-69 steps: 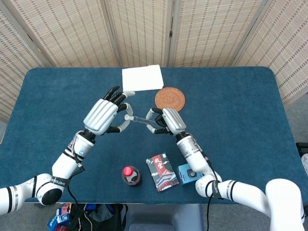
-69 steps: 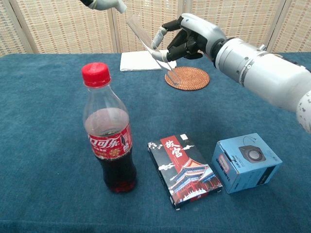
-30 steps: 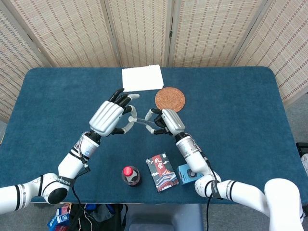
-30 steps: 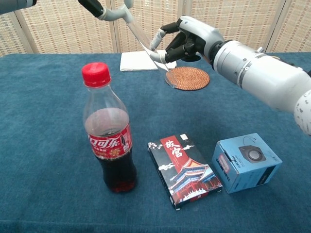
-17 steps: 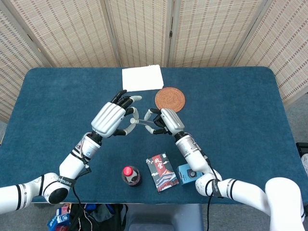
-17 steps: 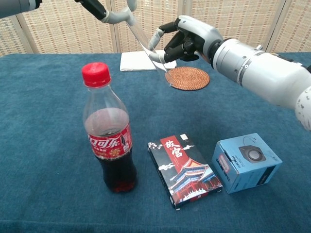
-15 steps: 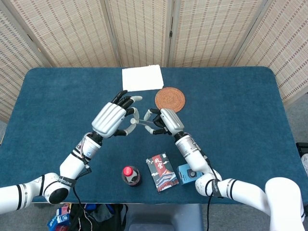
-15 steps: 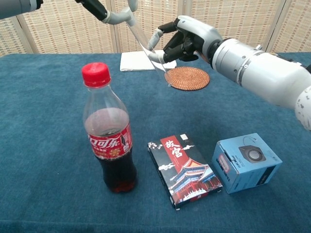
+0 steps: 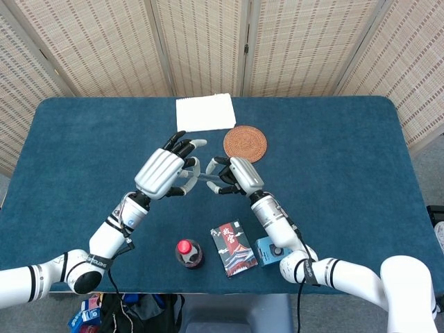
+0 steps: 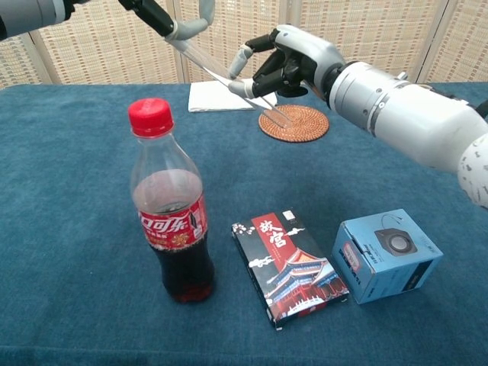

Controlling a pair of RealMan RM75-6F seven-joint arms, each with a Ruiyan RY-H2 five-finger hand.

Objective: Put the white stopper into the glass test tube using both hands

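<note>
A: Where was the glass test tube (image 10: 232, 84)?

B: Held in the air over the middle of the blue counter (image 9: 333, 159), tilted. In the chest view it ran from upper left down to lower right, its lower end showing in front of the woven coaster (image 10: 294, 123).

A: Who had it?

B: The right hand (image 9: 232, 175) pinched it between thumb and fingers about midway along. The left hand (image 9: 163, 171) met its upper end, fingers curled toward it. The two hands sat close together, fingertips nearly meeting.

A: And the white stopper?

B: Could not pick it out. The spot where the left fingers met the mouth of the tube was too small and crowded, so I cannot tell whether the left hand held it or whether it sat in the tube.

A: Left hand state, then?

B: Partly curled, thumb arched over in the chest view. Cannot tell what, if anything, it pinched.

A: Rest of the counter?

B: Folded white cloth (image 9: 205, 112) at the far edge, coaster just right of it. Along the near edge: a cola bottle (image 10: 169, 209) with red cap, upright; a dark card box (image 10: 289, 267) with a red building printed on it, lying flat; a small blue carton (image 10: 386, 255) just right of that.
</note>
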